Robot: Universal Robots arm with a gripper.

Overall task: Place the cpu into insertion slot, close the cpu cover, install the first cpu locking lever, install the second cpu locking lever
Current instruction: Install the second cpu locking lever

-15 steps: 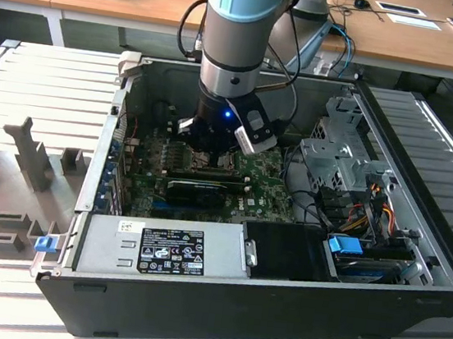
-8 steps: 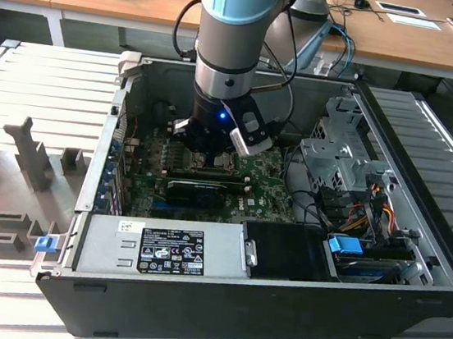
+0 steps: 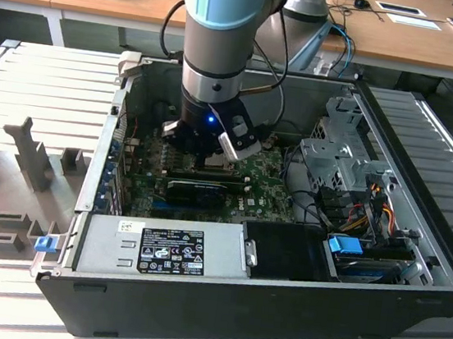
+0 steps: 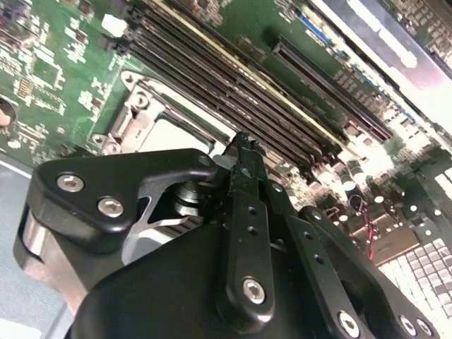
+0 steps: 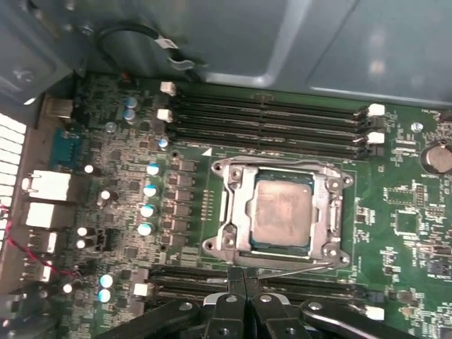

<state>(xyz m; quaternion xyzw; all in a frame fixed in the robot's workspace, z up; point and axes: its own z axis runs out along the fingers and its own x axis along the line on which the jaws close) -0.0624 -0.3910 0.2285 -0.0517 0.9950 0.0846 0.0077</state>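
Nearest you, the black two-fingered gripper (image 5: 244,279) has its fingers pressed together, grasping nothing you can confirm — tips just beside a thin steel locking lever (image 5: 293,270). Beyond, the silver-grey square cpu (image 5: 282,213) sits in the grey-rimmed insertion slot (image 5: 224,205), framed by the thin metal cpu cover (image 5: 332,212). A slip could scrape the green motherboard (image 5: 402,226). Whether that lever is latched is hard to make out.

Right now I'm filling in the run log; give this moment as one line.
small silver-grey square cpu: seated in socket | thin silver-grey metal frame cover: down around it | pincer: shut, at socket edge
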